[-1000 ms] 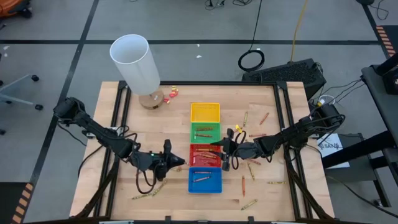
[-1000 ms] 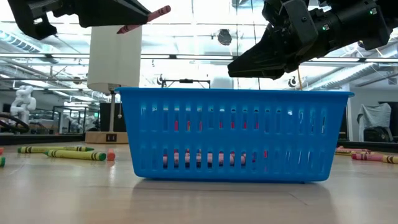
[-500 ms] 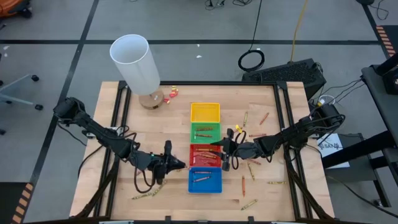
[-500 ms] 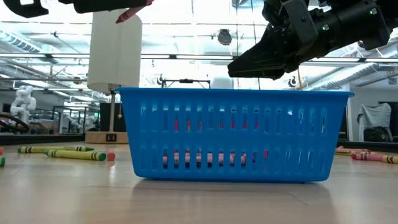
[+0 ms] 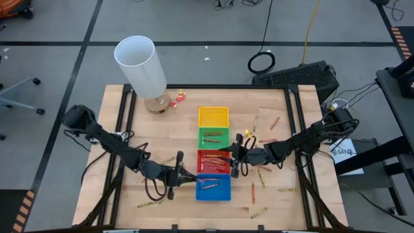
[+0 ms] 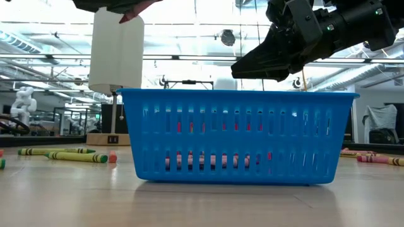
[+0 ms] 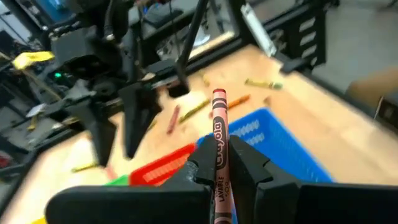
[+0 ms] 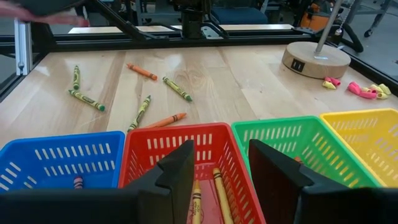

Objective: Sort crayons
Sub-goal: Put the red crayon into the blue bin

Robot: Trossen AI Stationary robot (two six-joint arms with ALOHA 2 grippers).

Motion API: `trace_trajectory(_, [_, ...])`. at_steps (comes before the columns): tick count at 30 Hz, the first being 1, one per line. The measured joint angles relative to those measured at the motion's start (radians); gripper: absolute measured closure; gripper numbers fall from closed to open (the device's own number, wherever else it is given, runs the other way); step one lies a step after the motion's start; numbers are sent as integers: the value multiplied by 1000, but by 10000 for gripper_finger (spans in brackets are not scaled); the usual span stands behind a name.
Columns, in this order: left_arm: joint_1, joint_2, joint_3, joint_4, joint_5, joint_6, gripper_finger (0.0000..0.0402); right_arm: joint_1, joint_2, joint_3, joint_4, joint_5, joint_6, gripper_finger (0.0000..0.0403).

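Observation:
My left gripper [image 5: 185, 176] is shut on a red crayon [image 7: 218, 134] just left of the blue tray [image 5: 213, 188] and the red tray [image 5: 212, 161], high above the table in the low view [image 6: 120, 5]. My right gripper [image 5: 234, 156] is open and empty over the red tray's right rim; its fingers [image 8: 180, 171] stand apart above that tray [image 8: 199, 146]. Crayons lie in the red tray [image 8: 219, 193], the green tray [image 5: 213, 138] and the blue tray [image 8: 78, 182]. The yellow tray [image 5: 213, 116] stands farthest. Loose crayons [image 5: 261, 178] lie on the wood. My left gripper pinches the red crayon's wrapped shaft [image 7: 218, 163] between its two fingers. The crayon lies along the fingers, and its free end [image 7: 218, 96] sticks out ahead of them toward the trays. It is lifted clear of the table and slants a little upward [image 6: 134, 11].
A white cylinder lamp [image 5: 142, 65] stands at the far left, with small red and yellow bits [image 5: 178, 96] by its base. Loose crayons lie right of the trays [image 5: 259, 211] and at the near left [image 5: 150, 202]. Rails [image 5: 294, 129] frame the table.
My left gripper has carried the red crayon toward the table's near edge, closer to the blue tray, at about the same height; it stays shut on the crayon. My right gripper has kept still.

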Motion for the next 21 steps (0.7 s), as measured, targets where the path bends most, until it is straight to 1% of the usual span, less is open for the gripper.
trace_trajectory(4, [0,79,0,160,50,-1,379,0,0,0,-2,0,-2,266])
trace_trajectory(7, [0,133,0,225,57,-15,379,0,0,0,-3,0,-2,266])
trace_trajectory(11, [11,185,35,225,57,-105,379,0,0,0,-3,0,-3,266])
trace_trajectory(15, [23,233,97,207,66,-210,379,0,0,0,-3,0,-3,266])
trace_trajectory(21, [26,295,197,90,77,-300,379,0,0,0,-8,0,-3,266])
